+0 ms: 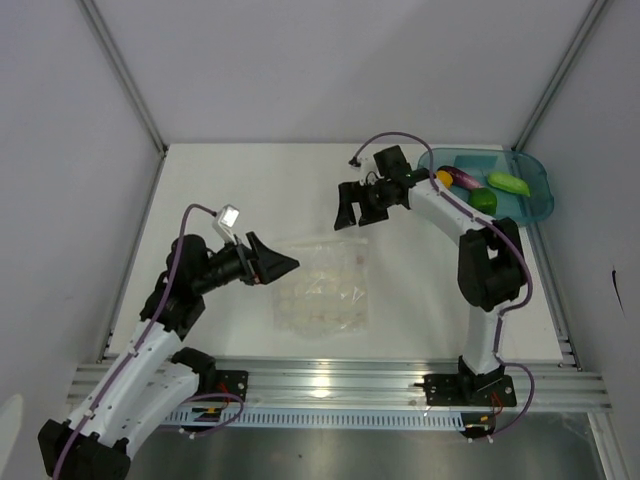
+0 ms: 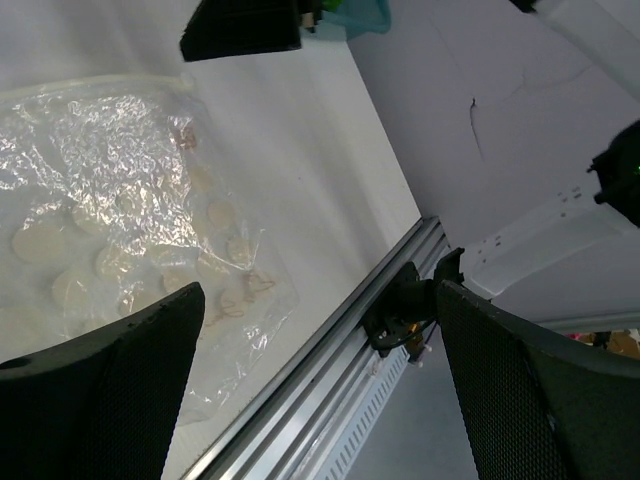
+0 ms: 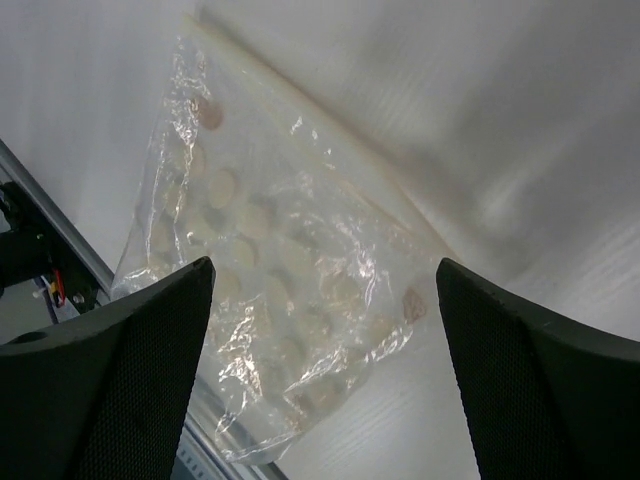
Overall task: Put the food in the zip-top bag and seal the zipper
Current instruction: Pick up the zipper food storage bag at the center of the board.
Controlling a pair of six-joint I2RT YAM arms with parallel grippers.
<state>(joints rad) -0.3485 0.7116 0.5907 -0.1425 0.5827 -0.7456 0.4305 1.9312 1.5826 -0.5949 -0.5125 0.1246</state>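
Note:
The clear crinkly zip-top bag (image 1: 322, 287) lies flat on the white table, empty. Its zipper (image 3: 330, 130) runs along the far edge, nearest the right arm. The food sits in the teal tray (image 1: 535, 205) at the far right: orange-yellow fruit (image 1: 444, 178), purple eggplant (image 1: 465, 178), light-green piece (image 1: 508, 183), dark-green pepper (image 1: 483, 199). My left gripper (image 1: 285, 263) is open and empty, just left of the bag. My right gripper (image 1: 350, 207) is open and empty, above the table beyond the bag's far edge. Both wrist views show the bag (image 2: 120, 210) (image 3: 290, 270).
An aluminium rail (image 1: 340, 385) runs along the table's near edge. White enclosure walls stand left, right and behind. The right arm's base column (image 1: 488, 270) rises to the right of the bag.

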